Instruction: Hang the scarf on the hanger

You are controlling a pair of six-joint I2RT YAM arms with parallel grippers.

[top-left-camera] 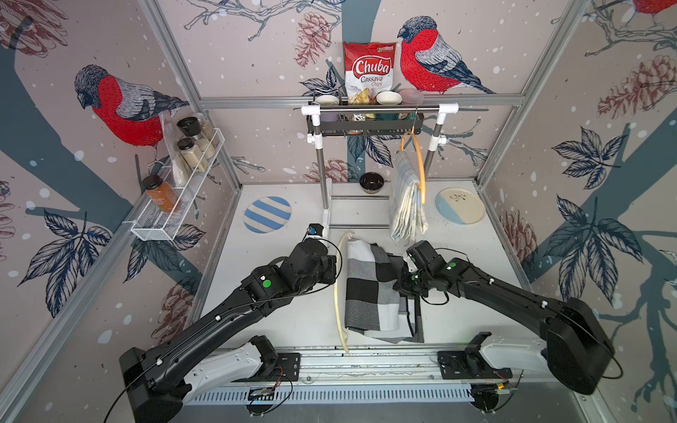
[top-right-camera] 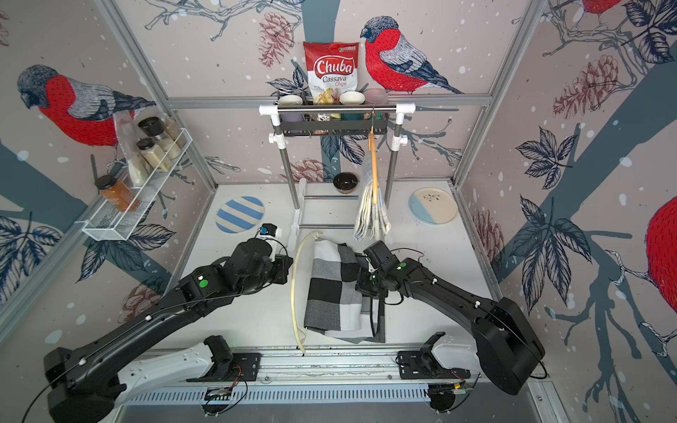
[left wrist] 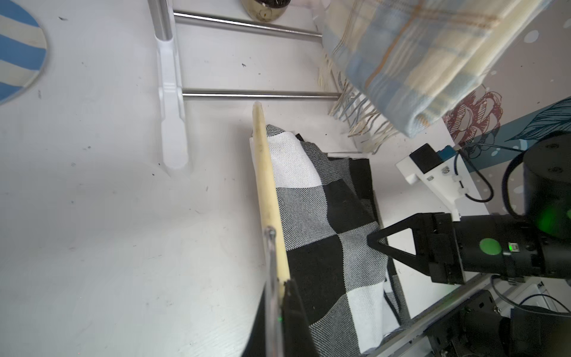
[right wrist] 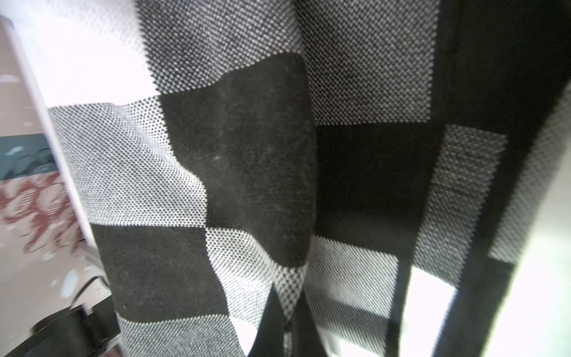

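The white table (top-left-camera: 461, 322) carries a clothes rack (top-left-camera: 381, 108) at the back. Both black arms reach in from the front rail towards the table's middle. Between them lies the black, grey and white checked scarf (top-left-camera: 370, 289), folded into a long strip that runs from near the rack's base to the front edge. Its left border sits against the cream hanger (top-left-camera: 335, 296). The hanger stands on edge just beside the scarf; whether the cloth passes through it cannot be told. Behind, a pale plaid scarf (top-left-camera: 404, 205) hangs from an orange hanger (top-left-camera: 423, 172) hooked on the rack's top bar, its fringe just above the checked scarf's far end. A blue-striped plate (top-left-camera: 267, 214) rests at the back left, a blue-and-cream plate (top-left-camera: 459, 209) at the back right, and a dark bowl (top-left-camera: 371, 182) sits under the rack. The left gripper (left wrist: 282, 296) is clenched on the cream hanger near its middle. The right gripper (right wrist: 289, 318) is pinched tight on a raised fold at the scarf's right edge.
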